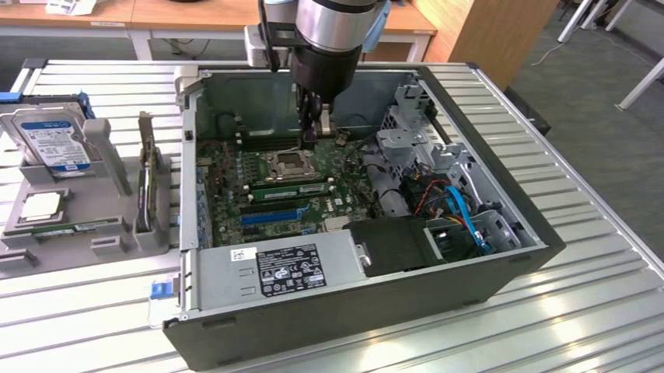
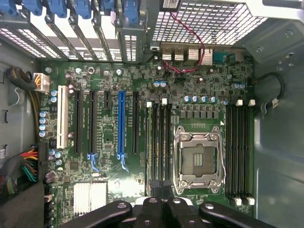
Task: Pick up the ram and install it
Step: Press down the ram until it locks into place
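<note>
I have the gripper (image 1: 314,140) down inside the open computer case (image 1: 518,256), over the motherboard (image 2: 142,85) beside the empty CPU socket (image 2: 198,159). Its jaws are pressed together and I see nothing pinched between them. In the wrist view, a ram stick (image 2: 151,142) sits in the slot next to the empty black memory slots (image 2: 164,142), close to the gripper's tip; in the exterior view, a green stick (image 1: 278,189) lies in a slot just below the socket. Whether it is fully latched I cannot tell. I judge the ram light, thin and stiff but fragile: it wants holding by its long top edge, clear of chips and contacts, and pressing evenly at both ends.
</note>
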Available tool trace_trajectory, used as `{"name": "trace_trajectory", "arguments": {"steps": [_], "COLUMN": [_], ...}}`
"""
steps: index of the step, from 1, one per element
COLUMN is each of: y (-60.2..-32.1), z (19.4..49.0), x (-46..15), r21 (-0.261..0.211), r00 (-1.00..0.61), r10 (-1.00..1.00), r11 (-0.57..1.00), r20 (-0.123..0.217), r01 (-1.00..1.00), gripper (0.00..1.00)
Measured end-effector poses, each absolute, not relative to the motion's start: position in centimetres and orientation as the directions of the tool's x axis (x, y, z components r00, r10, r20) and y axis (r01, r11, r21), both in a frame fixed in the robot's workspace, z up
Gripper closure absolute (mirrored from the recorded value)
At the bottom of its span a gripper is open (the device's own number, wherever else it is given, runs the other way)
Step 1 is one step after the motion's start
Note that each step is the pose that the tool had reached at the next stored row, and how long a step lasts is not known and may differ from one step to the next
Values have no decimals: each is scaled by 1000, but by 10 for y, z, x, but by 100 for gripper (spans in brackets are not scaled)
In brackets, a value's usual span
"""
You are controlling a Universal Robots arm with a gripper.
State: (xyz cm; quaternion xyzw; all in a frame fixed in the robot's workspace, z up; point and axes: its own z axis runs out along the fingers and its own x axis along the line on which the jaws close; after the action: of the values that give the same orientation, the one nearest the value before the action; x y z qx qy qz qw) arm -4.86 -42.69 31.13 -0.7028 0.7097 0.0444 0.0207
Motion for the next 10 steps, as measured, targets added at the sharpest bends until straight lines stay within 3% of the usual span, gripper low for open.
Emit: {"name": "trace_trajectory", "arguments": {"steps": [10], "y": [-427], "z": [311], "x": [-49], "r21": [34], "r00": [-39], "r10": [-995], "r11": [36], "r20": [-92], "r01": [-999], "gripper": [90]}}
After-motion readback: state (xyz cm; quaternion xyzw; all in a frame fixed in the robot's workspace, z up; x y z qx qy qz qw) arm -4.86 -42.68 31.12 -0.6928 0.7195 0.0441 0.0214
